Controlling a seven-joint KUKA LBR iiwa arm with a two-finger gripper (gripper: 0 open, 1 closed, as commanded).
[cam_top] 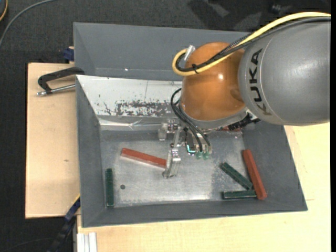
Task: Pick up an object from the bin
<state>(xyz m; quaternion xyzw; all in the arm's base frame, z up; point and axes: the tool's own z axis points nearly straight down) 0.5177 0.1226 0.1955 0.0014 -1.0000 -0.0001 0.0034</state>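
Observation:
My gripper [171,164] hangs under the orange cover at the middle of the bin, low over the floor. Its tip is at the right end of a flat red stick [140,157] that lies slanted on the bin floor, left of centre. Whether it touches the stick I cannot tell. To the gripper's right lies a dark green stick [234,175], slanted, well apart from it.
A second green stick [239,195] lies along the front wall at the right, with a longer red stick [254,174] leaning beside it. Another green stick [108,187] lies in the front left corner. The arm covers the bin's back right.

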